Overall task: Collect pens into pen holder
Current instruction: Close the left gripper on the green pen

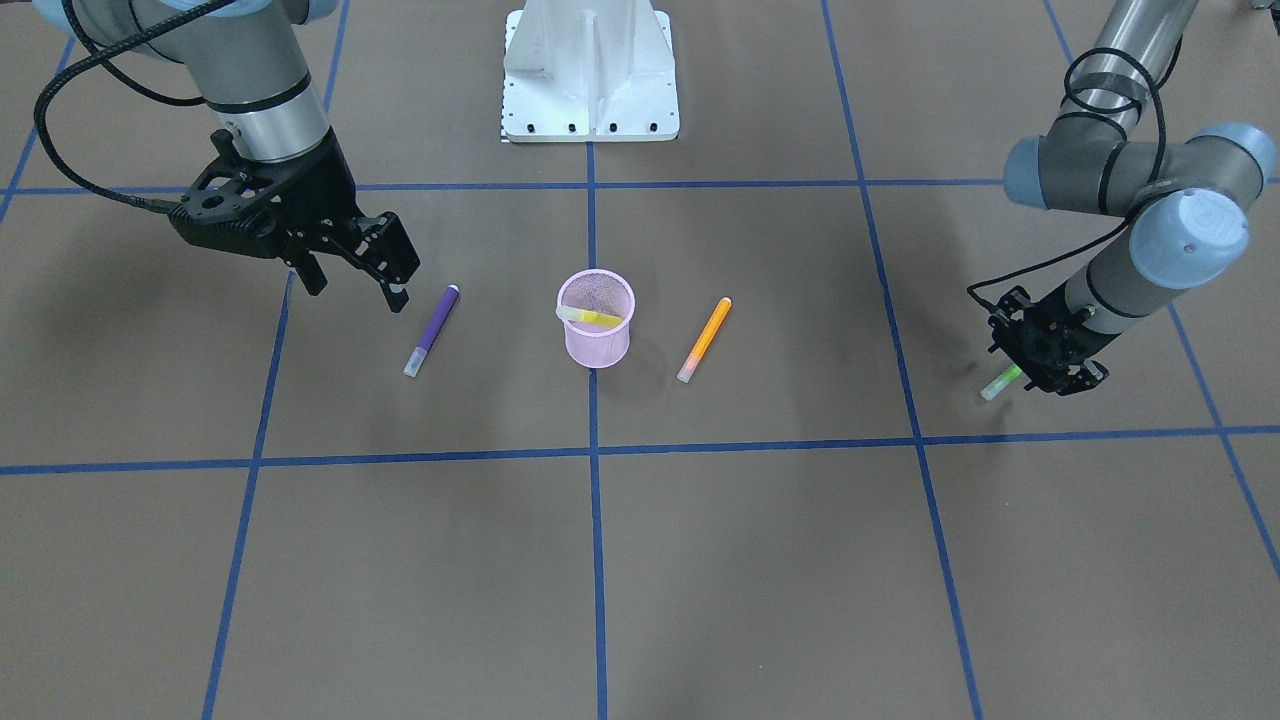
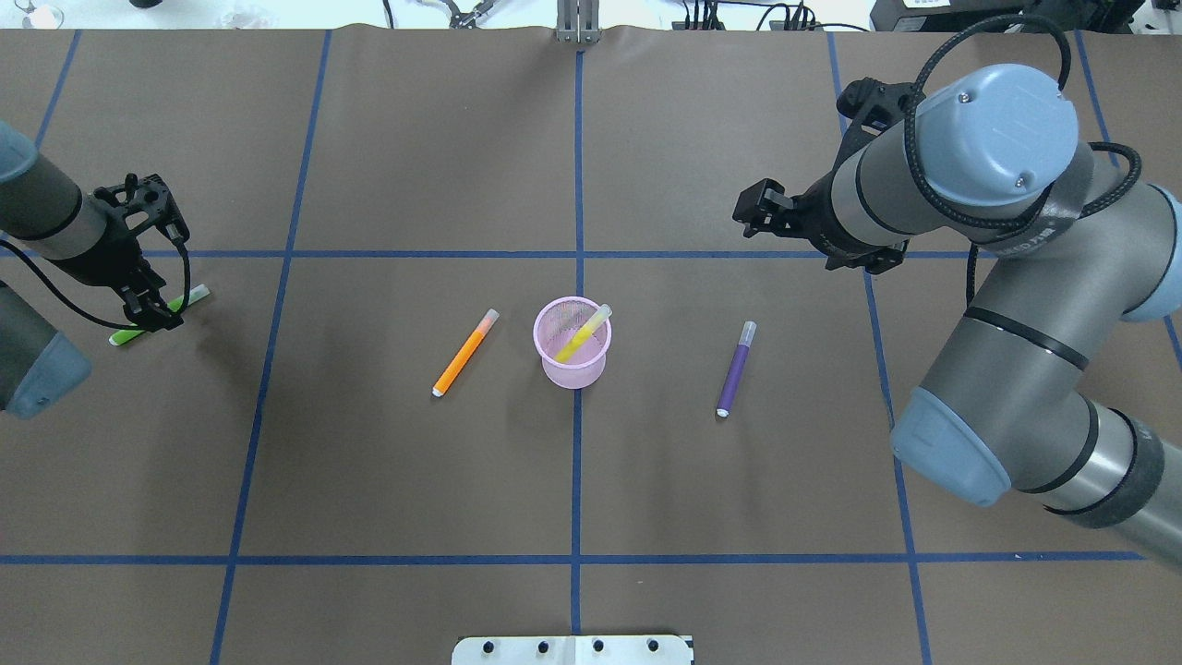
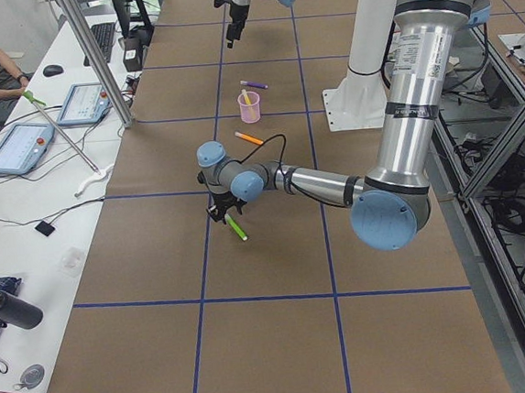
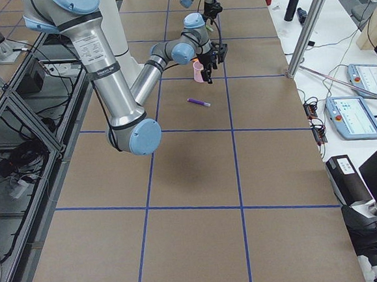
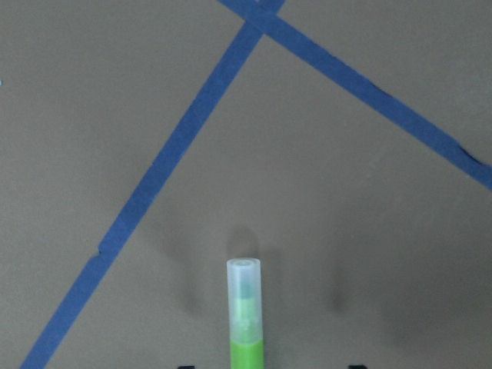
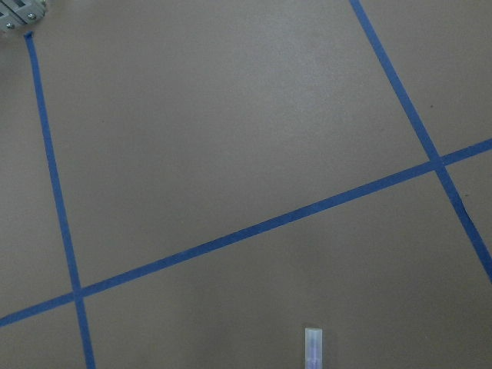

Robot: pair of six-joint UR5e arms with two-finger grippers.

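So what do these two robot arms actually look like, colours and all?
The left arm and right arm are round silver-grey metal tubes, linked by fat joints with pale blue caps. A black cable loops along each. Each arm ends in a black two-fingered claw on a skeletal black bracket: the left gripper and the right gripper.

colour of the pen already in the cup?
Yellow pen, leaning in the pink cup; clearest in the overhead view.
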